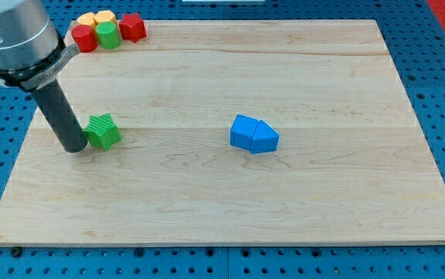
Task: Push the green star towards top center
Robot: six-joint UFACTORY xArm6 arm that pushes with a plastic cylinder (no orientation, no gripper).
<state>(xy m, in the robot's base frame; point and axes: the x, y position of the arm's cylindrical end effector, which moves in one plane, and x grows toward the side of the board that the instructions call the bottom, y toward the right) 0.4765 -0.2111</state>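
The green star (pixel 103 131) lies on the wooden board (pixel 230 186) at the view's left, about mid-height. My tip (pixel 76 148) stands on the board right against the star's left side, slightly below its middle; it looks to be touching it. The rod rises from the tip up and to the left to the grey arm body at the view's top left corner.
Two blue blocks (pixel 253 134) lie side by side near the board's middle. At the top left corner sits a cluster: a red cylinder (pixel 84 37), a green cylinder (pixel 108 35), a red block (pixel 132 27), a yellow block (pixel 105 17) and an orange one (pixel 87 19).
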